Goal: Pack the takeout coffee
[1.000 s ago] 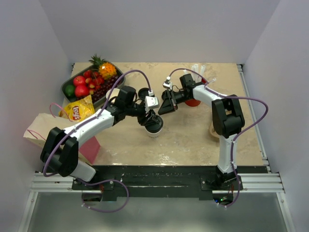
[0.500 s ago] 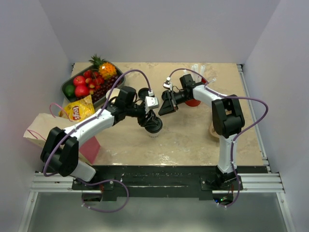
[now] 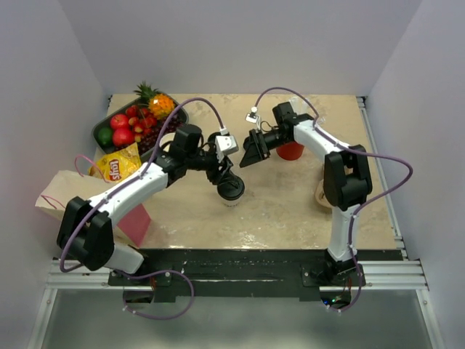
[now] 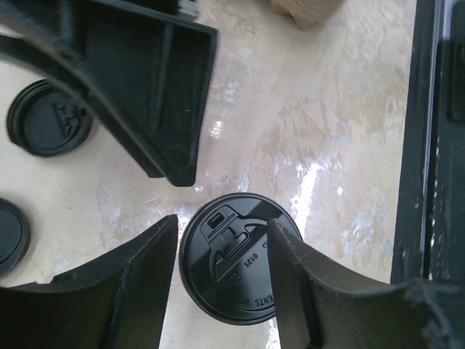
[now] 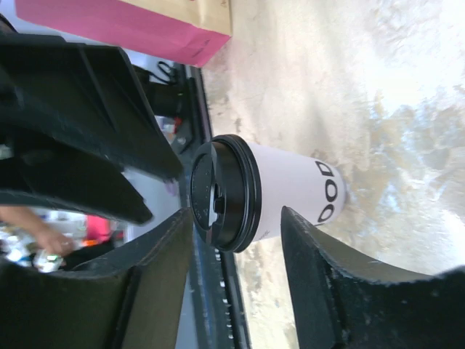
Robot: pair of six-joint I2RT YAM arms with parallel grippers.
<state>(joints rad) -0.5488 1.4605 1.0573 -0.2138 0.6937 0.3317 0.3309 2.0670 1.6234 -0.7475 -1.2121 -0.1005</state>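
The takeout coffee is a white paper cup (image 5: 294, 190) standing near the table's middle with a black lid (image 4: 232, 262) seated on its rim. From above I see mostly the lid (image 3: 231, 190). My left gripper (image 4: 221, 225) hovers just over the lid, open, one finger on either side. In the top view the left gripper (image 3: 224, 176) sits directly above the cup. My right gripper (image 5: 236, 214) is open and empty, level with the cup and a short way off it. From overhead the right gripper (image 3: 248, 154) lies behind and to the right of the cup.
A fruit tray (image 3: 109, 123) and a yellow chip bag (image 3: 116, 166) are at the far left. A brown paper bag with a pink side (image 3: 135, 222) stands at the near left. Spare black lids (image 4: 48, 118) lie behind the cup. A red cup of straws (image 3: 290, 150) stands under the right arm.
My right gripper has opened wider and drawn back a little from the cup. The left gripper has shifted slightly over the lid. The cup has stayed put.
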